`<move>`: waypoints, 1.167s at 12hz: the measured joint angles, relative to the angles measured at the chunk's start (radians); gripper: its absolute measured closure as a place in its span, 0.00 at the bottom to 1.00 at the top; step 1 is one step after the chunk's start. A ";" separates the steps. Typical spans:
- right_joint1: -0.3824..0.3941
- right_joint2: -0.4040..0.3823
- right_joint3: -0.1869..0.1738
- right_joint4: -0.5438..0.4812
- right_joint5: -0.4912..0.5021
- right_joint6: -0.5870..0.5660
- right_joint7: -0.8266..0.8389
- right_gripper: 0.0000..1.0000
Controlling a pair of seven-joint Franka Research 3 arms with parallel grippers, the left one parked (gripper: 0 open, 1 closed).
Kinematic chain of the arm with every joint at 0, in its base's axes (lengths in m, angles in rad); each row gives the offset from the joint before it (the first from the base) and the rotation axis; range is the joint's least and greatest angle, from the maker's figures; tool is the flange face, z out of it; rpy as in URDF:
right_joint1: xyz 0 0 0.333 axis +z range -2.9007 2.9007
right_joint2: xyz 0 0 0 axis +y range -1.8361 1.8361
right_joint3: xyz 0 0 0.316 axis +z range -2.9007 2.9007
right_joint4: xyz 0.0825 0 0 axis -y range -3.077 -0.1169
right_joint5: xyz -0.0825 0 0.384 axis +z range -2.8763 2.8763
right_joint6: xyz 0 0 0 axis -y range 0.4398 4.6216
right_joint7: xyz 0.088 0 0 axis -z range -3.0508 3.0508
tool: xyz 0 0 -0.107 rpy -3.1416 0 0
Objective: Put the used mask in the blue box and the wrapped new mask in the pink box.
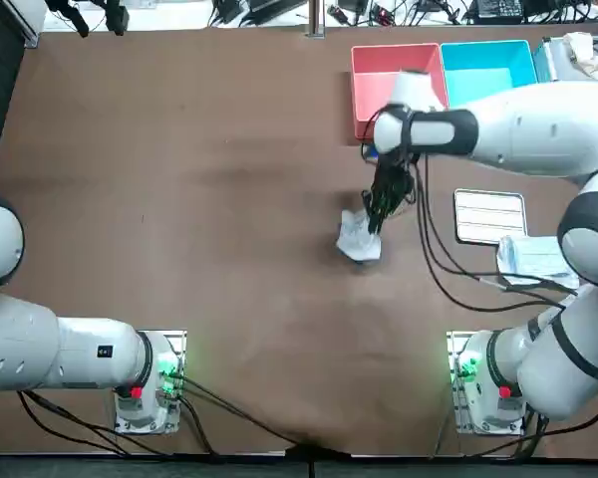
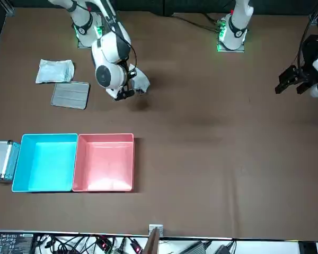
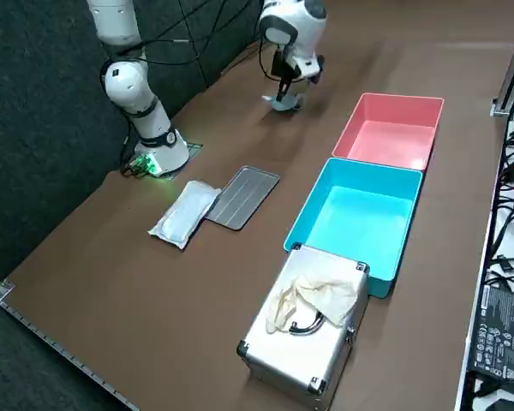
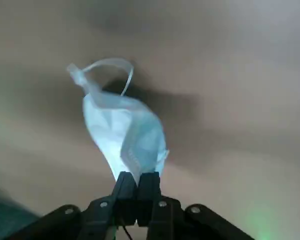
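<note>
So the right gripper [image 4: 136,180] was clamped tight on one edge of the used mask [image 4: 127,135], which dangled limp from it, near the pink box [image 1: 379,85] on the robot's side; couldn't tell if its low end cleared the table [image 1: 179,199]. It looked feather-light and floppy, thin pleated fabric, ear loop [image 4: 107,64] hanging loose; I'd guess it swings on any move, so pinching the hemmed edge beats grabbing the loop. The blue box [image 1: 483,70] sat touching the pink box's side; the wrapped mask [image 1: 530,259] lay well apart from the pink box, untouched.
</note>
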 joint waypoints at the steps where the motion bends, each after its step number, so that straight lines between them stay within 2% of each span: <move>1: -0.024 -0.021 -0.017 0.042 -0.009 -0.069 0.007 0.99; 4: -0.158 -0.068 -0.077 0.233 -0.051 -0.336 0.023 0.99; 7: -0.364 -0.057 -0.110 0.445 -0.124 -0.519 0.015 0.99; 10: -0.495 -0.038 -0.114 0.541 -0.227 -0.537 0.012 0.99; 14: -0.579 0.060 -0.115 0.624 -0.300 -0.377 0.014 0.99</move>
